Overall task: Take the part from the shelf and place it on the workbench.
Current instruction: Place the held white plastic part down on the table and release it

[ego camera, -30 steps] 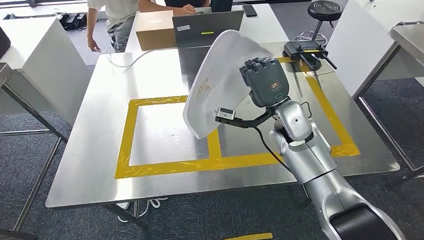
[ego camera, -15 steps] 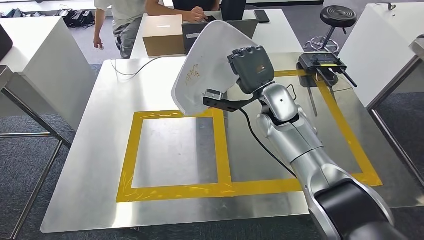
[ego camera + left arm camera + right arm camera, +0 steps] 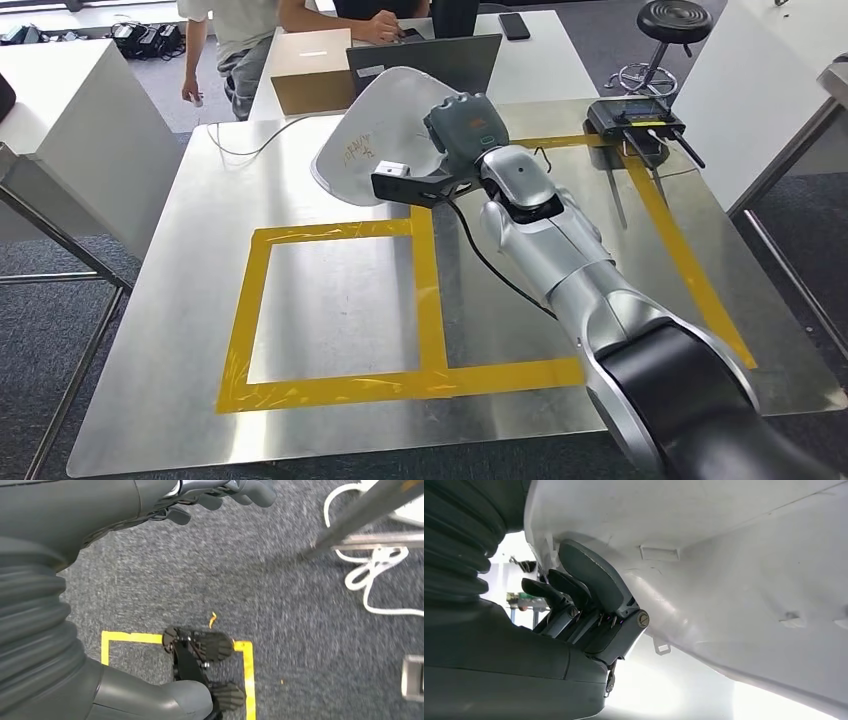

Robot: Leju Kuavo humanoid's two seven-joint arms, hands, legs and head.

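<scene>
The part (image 3: 365, 135) is a white curved shell with handwriting on it. My right hand (image 3: 462, 125) grips its right edge and holds it, tilted nearly flat, low over the far middle of the steel workbench (image 3: 170, 300), just beyond the yellow tape frame (image 3: 430, 290). In the right wrist view the dark fingers (image 3: 589, 587) press against the part's pale underside (image 3: 734, 555). My left hand (image 3: 165, 505) hangs over grey carpet with its fingers loose and nothing in it.
Behind the bench stand a laptop (image 3: 440, 60) and a cardboard box (image 3: 310, 80), with a person (image 3: 250, 30) at that table. A black controller (image 3: 630, 118) lies at the bench's far right. A white cabinet (image 3: 70, 120) stands to the left, a stool (image 3: 680, 20) at the back right.
The view has shifted as my body moved. My right arm has reached farther over the bench, and the part has tipped from nearly upright towards flat, and lower.
</scene>
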